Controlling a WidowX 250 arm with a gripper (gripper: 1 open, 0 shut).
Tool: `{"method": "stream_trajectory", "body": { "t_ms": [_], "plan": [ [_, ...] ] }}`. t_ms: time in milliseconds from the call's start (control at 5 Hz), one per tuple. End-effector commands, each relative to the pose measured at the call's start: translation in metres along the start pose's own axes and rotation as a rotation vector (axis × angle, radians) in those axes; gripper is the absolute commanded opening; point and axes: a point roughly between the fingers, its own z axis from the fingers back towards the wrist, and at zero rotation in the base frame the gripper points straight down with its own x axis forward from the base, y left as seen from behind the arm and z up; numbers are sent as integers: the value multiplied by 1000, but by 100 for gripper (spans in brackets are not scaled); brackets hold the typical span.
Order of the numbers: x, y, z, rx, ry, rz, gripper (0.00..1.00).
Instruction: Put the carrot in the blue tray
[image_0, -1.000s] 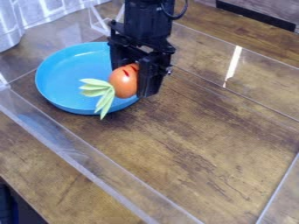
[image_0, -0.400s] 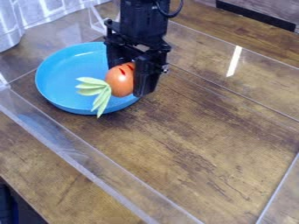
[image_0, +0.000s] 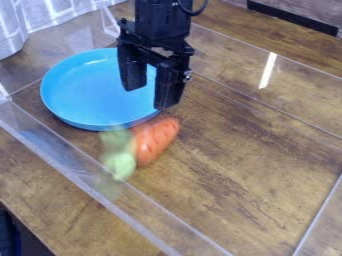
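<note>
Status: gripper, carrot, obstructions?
Gripper open, above tray's right edge. Carrot blurred, outside blue tray, just off its near-right rim. Nothing seen blocking the tray.

The robot arm (image_0: 154, 38) is matte black, with blocky, angular segments and small round screw heads dotting its joints. A thin black cable loops out at the top, above the fingers (image_0: 167, 88), which are dark, broad and chunky.

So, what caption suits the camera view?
Orange carrot beside the blue tray, black gripper above.
</note>
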Motion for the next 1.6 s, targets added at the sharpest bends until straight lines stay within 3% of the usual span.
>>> {"method": "stream_trajectory", "body": {
  "t_ms": [0, 600, 1000, 1200, 1400],
  "plan": [
    [6, 5, 14, 15, -61, 12, 100],
    [6, 10, -24, 19, -35, 11, 100],
    [5, 9, -68, 32, 23, 1, 100],
    [5, 9, -71, 37, 49, -3, 100],
    [6, 10, -72, 41, 53, -9, 0]
  ]
}}
